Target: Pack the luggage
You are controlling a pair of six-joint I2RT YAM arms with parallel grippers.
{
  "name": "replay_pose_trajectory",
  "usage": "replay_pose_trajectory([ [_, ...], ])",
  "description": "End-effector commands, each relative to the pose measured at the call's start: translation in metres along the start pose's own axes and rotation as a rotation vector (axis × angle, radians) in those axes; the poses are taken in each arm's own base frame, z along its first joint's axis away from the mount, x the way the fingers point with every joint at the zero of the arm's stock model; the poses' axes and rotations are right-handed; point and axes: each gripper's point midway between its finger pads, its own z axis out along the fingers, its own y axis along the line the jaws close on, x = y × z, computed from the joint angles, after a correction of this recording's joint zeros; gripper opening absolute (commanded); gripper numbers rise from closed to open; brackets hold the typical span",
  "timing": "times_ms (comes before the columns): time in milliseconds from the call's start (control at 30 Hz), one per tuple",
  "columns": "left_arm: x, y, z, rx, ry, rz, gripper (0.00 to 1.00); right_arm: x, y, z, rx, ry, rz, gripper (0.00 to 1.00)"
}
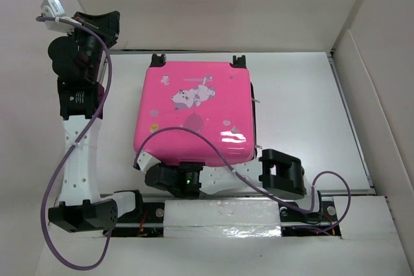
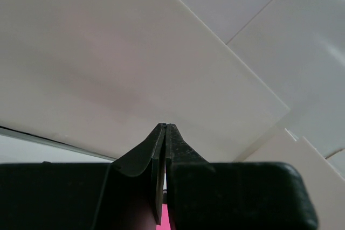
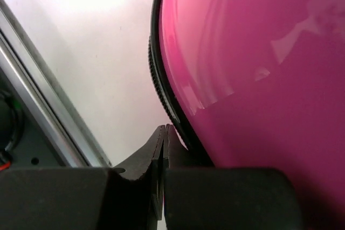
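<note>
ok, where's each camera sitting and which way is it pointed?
Top external: above and behind the arms, looking down on the table and closed pink luggage; left arm and right arm both show.
Left wrist: on the left arm, facing white wall panels; its shut left pincer shows.
Right wrist: low beside the luggage, facing its pink shell and zip; its shut right pincer shows.
Shared: top and right wrist both see the luggage and table.
</note>
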Motion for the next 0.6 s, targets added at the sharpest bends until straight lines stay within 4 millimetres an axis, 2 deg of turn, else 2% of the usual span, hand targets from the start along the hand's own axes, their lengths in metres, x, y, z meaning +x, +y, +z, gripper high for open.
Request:
replay_pose_trajectory([
  [0,-0.006,-0.017,0.004,0.08,-0.019,-0.003,0.0,-0.059,-0.074,0.011,0.136,-0.125,0.11,0.0],
  [67,-0.004,-0.014,0.007,0.078,-0.014,-0.005,0.0,-0.064,-0.09,0.02,0.134,-0.136,0.104,0.0],
  [100,-0.003,-0.014,0.008,0.078,-0.014,-0.005,0.0,-0.074,-0.095,0.023,0.131,-0.152,0.109,0.0],
  [200,0.001,-0.011,0.013,0.078,-0.003,-0.009,0.0,-0.078,-0.11,0.038,0.116,-0.139,0.126,0.0],
  [233,0.001,-0.01,0.014,0.078,-0.001,-0.009,0.0,-0.09,-0.114,0.039,0.108,-0.162,0.14,0.0],
  [267,0.004,-0.008,0.015,0.077,0.006,-0.01,0.0,-0.093,-0.115,0.042,0.086,-0.165,0.145,0.0],
  [300,0.005,-0.008,0.016,0.078,0.01,-0.012,0.0,-0.096,-0.124,0.046,0.086,-0.169,0.154,0.0],
  [433,0.008,-0.008,0.018,0.083,0.024,-0.014,0.0,-0.114,-0.135,0.041,0.057,-0.206,0.207,0.0],
  [467,0.008,-0.009,0.017,0.088,0.024,-0.012,0.0,-0.109,-0.135,0.039,0.052,-0.198,0.204,0.0],
  [500,0.008,-0.009,0.017,0.087,0.025,-0.014,0.0,-0.117,-0.138,0.03,0.049,-0.222,0.21,0.0],
  [533,0.007,-0.01,0.016,0.09,0.024,-0.012,0.0,-0.117,-0.132,0.024,0.038,-0.227,0.204,0.01],
  [567,0.006,-0.012,0.013,0.094,0.022,-0.017,0.0,-0.107,-0.133,0.023,0.045,-0.211,0.198,0.04],
])
